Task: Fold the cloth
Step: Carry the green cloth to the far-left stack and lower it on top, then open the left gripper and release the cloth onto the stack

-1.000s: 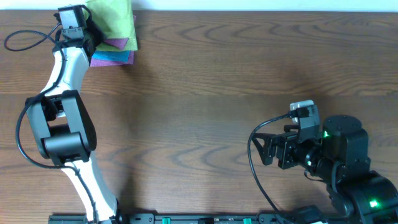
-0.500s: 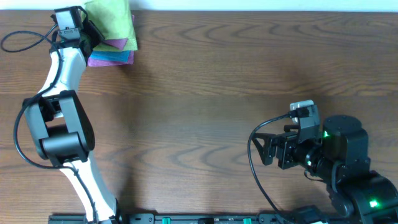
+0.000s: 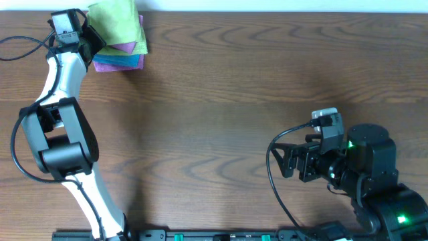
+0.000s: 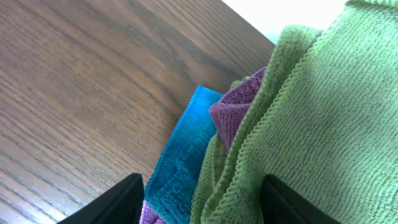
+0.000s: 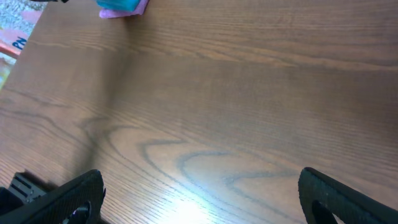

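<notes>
Over the last second the left arm has drawn back toward the far left corner of the surface [image 3: 221,100], and the cloth stack has shifted slightly the same way. The green cloth [image 3: 122,23], already folded, lies on top of the purple cloth [image 3: 127,48] and blue cloth [image 3: 120,62] at that corner. In the left wrist view the left fingers [image 4: 115,202] stand apart, with the green cloth's hem between them uncompressed: judged released, not clamping. The right fingers [image 5: 65,196] are spread wide over bare wood, holding nothing, well apart from the stack. Judgement: folding appears complete, and the left arm is standing still at the stack.
</notes>
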Motion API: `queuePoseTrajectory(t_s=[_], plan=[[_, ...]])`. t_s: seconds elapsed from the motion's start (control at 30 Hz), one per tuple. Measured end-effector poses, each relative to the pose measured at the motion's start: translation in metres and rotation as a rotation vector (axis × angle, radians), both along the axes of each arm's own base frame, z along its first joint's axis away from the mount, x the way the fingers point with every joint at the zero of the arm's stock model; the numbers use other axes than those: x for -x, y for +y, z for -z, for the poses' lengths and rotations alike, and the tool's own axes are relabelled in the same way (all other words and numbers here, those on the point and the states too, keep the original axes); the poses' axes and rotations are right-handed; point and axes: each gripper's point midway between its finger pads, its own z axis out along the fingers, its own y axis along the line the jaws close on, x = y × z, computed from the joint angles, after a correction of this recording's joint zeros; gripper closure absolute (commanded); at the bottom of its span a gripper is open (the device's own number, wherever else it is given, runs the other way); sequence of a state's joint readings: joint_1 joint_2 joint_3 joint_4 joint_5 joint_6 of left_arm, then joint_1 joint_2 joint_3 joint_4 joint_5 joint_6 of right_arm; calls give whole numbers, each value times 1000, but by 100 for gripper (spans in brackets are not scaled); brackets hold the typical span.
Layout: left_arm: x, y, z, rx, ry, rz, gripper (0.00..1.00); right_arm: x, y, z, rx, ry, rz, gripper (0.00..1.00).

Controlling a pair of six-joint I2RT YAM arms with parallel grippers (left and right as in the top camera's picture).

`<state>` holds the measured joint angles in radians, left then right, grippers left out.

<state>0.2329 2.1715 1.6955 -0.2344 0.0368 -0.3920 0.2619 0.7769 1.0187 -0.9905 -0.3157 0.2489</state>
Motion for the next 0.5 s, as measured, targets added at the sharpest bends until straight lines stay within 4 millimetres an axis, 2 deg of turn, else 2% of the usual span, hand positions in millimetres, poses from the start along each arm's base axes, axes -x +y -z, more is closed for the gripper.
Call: queuePoseTrajectory(t_s=[0.5], plan=[[4,-1,4,5,20,0,41,0,0,0,0,0,0,1]])
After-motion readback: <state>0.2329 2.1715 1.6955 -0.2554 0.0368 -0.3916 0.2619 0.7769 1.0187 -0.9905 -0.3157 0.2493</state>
